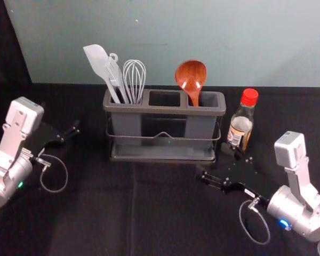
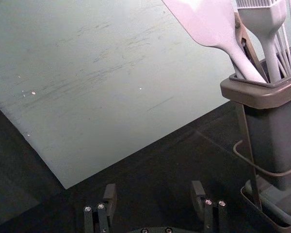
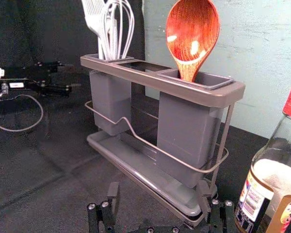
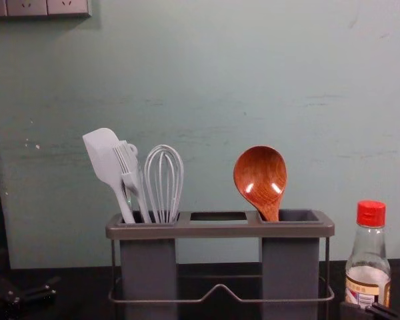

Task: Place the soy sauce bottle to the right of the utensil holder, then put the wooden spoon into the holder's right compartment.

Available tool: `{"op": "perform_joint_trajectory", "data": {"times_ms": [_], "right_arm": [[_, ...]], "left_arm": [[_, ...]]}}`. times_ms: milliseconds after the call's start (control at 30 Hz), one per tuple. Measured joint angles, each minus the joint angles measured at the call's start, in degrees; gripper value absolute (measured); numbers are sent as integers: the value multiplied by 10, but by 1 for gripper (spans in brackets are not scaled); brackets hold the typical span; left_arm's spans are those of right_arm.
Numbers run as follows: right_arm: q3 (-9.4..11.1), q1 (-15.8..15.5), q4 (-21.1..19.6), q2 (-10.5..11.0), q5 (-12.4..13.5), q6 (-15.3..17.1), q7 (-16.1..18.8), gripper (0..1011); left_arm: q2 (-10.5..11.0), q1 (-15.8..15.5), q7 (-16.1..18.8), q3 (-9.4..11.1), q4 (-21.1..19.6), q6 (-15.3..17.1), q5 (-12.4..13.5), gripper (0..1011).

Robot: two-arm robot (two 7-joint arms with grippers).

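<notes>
Your left hand (image 2: 153,187) is idling open beside the utensil holder (image 4: 220,231), your right hand (image 3: 158,188) gaping empty before it, presumably because the soy sauce bottle (image 4: 368,273) is standing to its right and the wooden spoon (image 4: 260,179) resting in the right compartment (image 4: 290,267).

One pale spatula (image 4: 104,157), one brush (image 4: 133,180), one whisk (image 4: 163,180) stand grouped, handles down; sockets (image 4: 28,7) line the wall (image 4: 200,87); black cloth (image 1: 96,213) lies below.

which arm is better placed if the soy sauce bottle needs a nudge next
Right, likely: the right gripper sits open near the bottle, while the left gripper is to the left of the utensil holder.
</notes>
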Motion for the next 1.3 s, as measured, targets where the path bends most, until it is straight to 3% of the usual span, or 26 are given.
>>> {"op": "perform_joint_trajectory", "data": {"times_ms": [1300], "right_arm": [[1,-2,-4,1,-4,3,-3,1004]], "left_arm": [[0,0,0,0,0,0,0,1005]]}}
